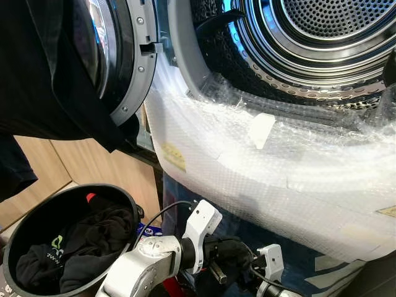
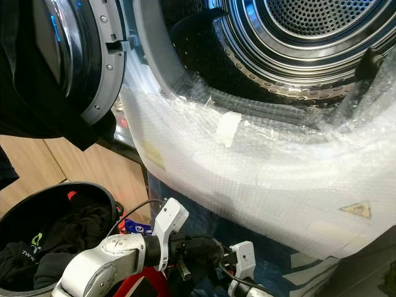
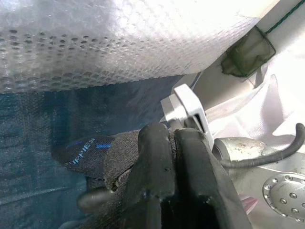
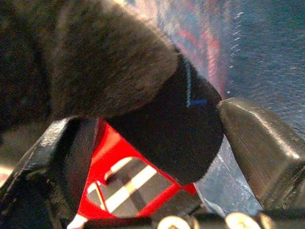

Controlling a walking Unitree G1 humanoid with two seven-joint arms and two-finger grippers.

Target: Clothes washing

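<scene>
A dark sock with blue lettering (image 3: 90,152) hangs low in front of the washing machine, and my left gripper (image 3: 174,143) is shut on it. My right gripper (image 4: 157,129) meets it from the other side, standing open with the sock's end (image 4: 119,62) between its spread fingers. In the left eye view both grippers and the sock (image 1: 232,257) sit at the bottom centre, below the machine's front. The open steel drum (image 1: 322,25) is above at the right. A black laundry basket (image 1: 37,216) at the lower left holds dark clothes (image 1: 93,241).
Bubble wrap (image 1: 247,167) covers the washer's front below the drum opening. The round door (image 1: 124,55) swings open to the left, with a black garment (image 1: 43,74) draped over it. Wooden cabinet fronts stand behind the basket, beside the machine.
</scene>
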